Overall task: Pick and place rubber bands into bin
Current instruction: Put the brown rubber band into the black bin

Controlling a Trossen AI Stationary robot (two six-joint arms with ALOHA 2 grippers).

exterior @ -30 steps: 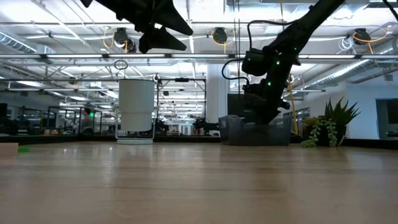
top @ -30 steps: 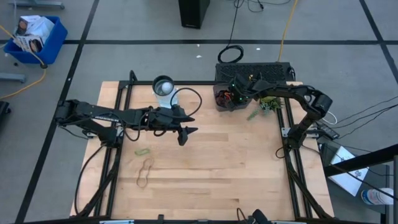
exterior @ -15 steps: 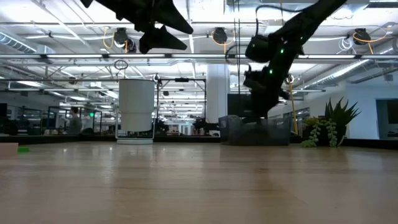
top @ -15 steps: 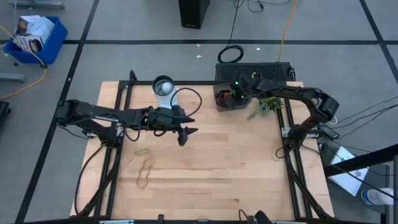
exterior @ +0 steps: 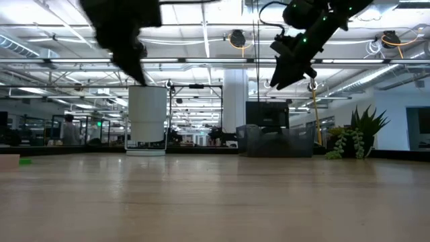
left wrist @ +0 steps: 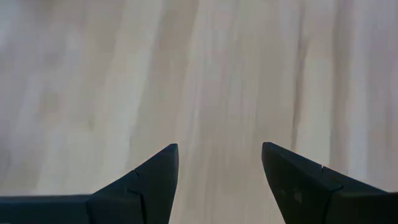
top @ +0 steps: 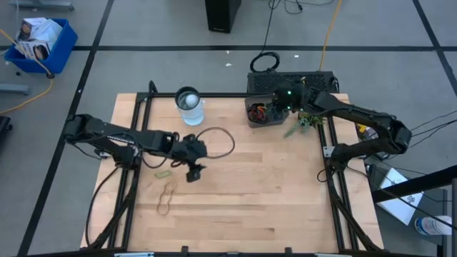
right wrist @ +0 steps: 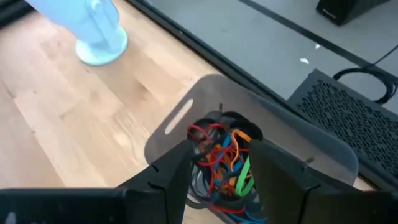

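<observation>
1. Now we see our right gripper [right wrist: 214, 168] released above the bin [right wrist: 311, 155], which holds tangled rubber bands [right wrist: 221, 149].
2. We hold our left gripper [left wrist: 217, 180] spread over bare table [left wrist: 217, 74]; more bands [top: 168, 196] lie nearby.

The bin [top: 262, 113] is set at the table's [top: 257, 193] far edge, rubber bands [right wrist: 222, 155] in it; the cup [top: 189, 105] stands left of it.
</observation>
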